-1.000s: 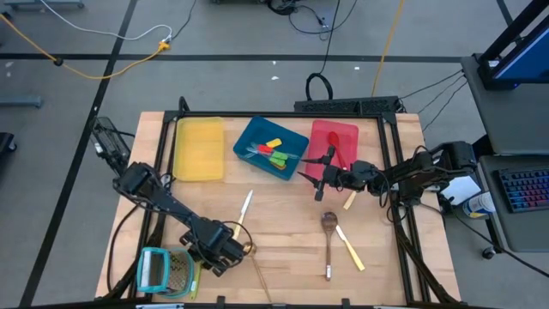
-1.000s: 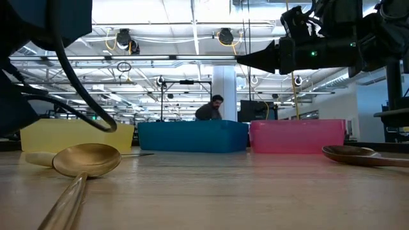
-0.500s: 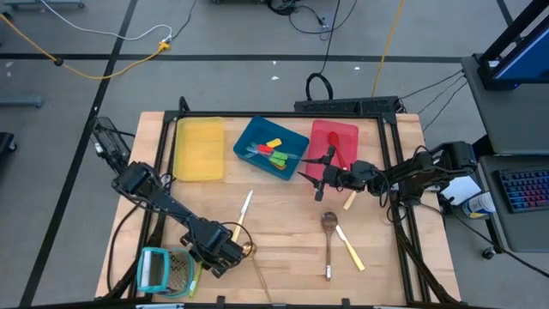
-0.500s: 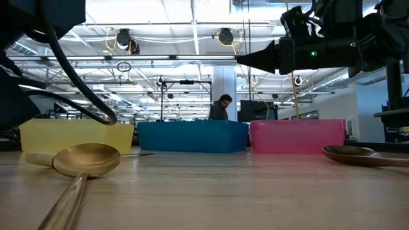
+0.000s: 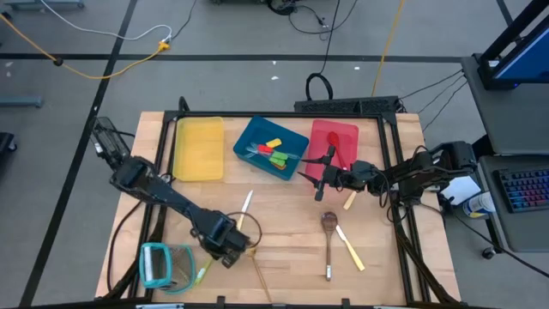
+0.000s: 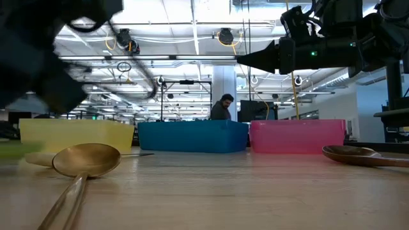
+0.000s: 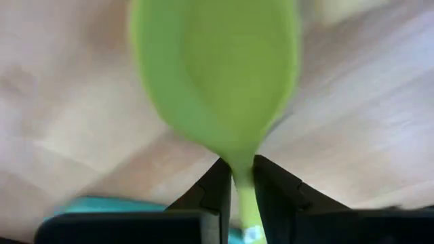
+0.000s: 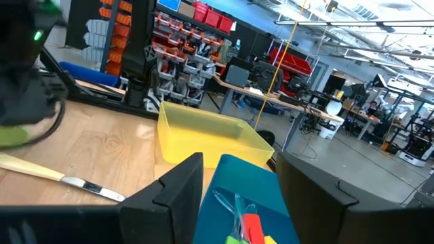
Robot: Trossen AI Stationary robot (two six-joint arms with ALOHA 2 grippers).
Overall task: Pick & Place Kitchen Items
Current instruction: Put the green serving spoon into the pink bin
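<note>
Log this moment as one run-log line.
left gripper: shut on green spatula, near grater | right gripper: open, by red tray

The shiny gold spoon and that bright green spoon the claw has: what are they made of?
The gold-coloured spoon looks like metal, perhaps brass: its bowl is glossy, with a soft sheen. The bright green spoon-shaped utensil in the left claw looks like plastic or silicone: one flat, even colour, no shine or grain, though it shows blurred. The tabletop is pale wood with visible grain.

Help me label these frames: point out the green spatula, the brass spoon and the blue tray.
green spatula (image 7: 213, 74), left wrist view, on its blade.
brass spoon (image 6: 87, 160), low view, on its bowl.
blue tray (image 6: 192, 137), low view, on its side wall.
</note>
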